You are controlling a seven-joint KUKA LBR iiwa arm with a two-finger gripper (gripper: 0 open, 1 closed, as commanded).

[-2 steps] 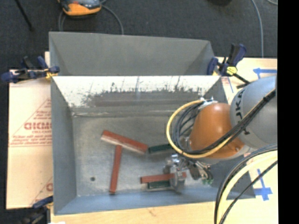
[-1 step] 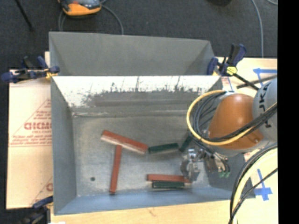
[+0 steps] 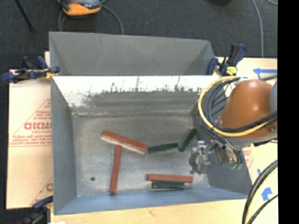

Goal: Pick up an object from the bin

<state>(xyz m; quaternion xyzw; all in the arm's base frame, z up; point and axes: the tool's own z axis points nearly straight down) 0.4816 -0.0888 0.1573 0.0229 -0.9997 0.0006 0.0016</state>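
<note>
Lying nearest, at lower centre of the bin (image 3: 60, 148), are a red bar (image 3: 169, 178) and a dark green bar (image 3: 168, 185), side by side. The pincer (image 3: 200, 158) stands just to their upper right; whether it is open or closed cannot be told. Farther up, a short dark green bar (image 3: 188, 139) lies tilted just above the pincer.

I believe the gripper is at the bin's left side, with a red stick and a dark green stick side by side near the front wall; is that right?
No: the camera view shows the gripper at the view's right side of the bin, not the left. The red stick and the dark green stick do lie side by side near the front wall.
</note>
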